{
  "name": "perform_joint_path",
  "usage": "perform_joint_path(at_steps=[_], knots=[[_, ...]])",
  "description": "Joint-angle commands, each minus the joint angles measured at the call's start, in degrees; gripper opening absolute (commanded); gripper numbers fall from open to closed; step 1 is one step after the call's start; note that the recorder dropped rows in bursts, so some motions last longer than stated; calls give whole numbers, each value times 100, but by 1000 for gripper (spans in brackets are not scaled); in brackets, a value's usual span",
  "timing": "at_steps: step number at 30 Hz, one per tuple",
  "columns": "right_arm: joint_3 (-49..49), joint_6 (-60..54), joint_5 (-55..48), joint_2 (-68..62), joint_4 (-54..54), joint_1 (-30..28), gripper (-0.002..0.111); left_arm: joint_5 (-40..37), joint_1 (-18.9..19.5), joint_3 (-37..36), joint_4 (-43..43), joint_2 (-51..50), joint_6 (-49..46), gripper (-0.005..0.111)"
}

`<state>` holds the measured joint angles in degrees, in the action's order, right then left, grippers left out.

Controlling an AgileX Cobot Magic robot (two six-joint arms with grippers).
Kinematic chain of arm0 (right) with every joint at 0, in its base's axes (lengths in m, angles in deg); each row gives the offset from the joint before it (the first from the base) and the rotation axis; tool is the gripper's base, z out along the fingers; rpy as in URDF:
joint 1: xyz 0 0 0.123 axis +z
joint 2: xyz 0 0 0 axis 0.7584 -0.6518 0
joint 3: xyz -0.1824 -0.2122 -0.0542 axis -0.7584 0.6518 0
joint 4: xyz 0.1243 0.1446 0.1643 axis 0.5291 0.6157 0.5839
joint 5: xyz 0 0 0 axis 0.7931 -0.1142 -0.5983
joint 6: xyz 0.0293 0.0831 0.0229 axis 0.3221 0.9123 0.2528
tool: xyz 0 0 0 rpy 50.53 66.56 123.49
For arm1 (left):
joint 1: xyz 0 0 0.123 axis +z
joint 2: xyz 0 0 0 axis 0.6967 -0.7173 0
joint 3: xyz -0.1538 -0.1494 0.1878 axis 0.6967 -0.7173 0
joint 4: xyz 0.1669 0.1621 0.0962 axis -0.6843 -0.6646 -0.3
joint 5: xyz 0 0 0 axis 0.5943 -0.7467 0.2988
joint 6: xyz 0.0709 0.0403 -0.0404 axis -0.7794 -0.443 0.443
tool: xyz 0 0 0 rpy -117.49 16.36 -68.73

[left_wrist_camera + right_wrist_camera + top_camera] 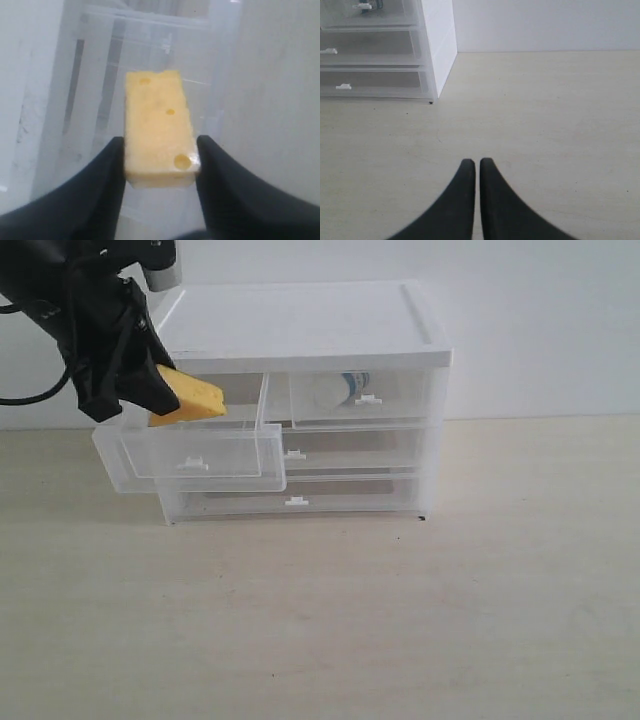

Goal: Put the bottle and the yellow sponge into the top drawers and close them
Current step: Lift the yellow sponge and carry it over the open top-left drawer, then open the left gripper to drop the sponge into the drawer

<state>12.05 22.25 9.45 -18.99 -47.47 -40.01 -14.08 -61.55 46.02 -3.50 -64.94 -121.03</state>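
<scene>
My left gripper (150, 390) is shut on the yellow sponge (190, 398), holding it over the pulled-out top left drawer (205, 455). In the left wrist view the sponge (157, 130) sits between both black fingers (107, 170), with the clear drawer below. The bottle (340, 390) lies inside the shut top right drawer (400, 395); its white body and blue stripes show through the plastic. My right gripper (477, 162) is shut on nothing, low over the bare table to the right of the cabinet (440, 45). It is out of the exterior view.
The white-topped cabinet (300, 320) stands at the back of the beige table (350, 620) against a white wall. Two full-width clear drawers (340, 490) below are shut. The open drawer juts out toward the front left.
</scene>
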Motion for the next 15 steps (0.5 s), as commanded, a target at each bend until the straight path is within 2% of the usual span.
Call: perform_joint_path(at_steps=[1,12,15], knots=[[-6,3,47,25,-32,-15,1,154,83,78,97,-134,-166,4],[-6,3,47,25,-32,-15,1,709,83,78,350,-498,-166,4],[-6,3,47,25,-32,-15,1,912,83,78,486,-498,-166,11]])
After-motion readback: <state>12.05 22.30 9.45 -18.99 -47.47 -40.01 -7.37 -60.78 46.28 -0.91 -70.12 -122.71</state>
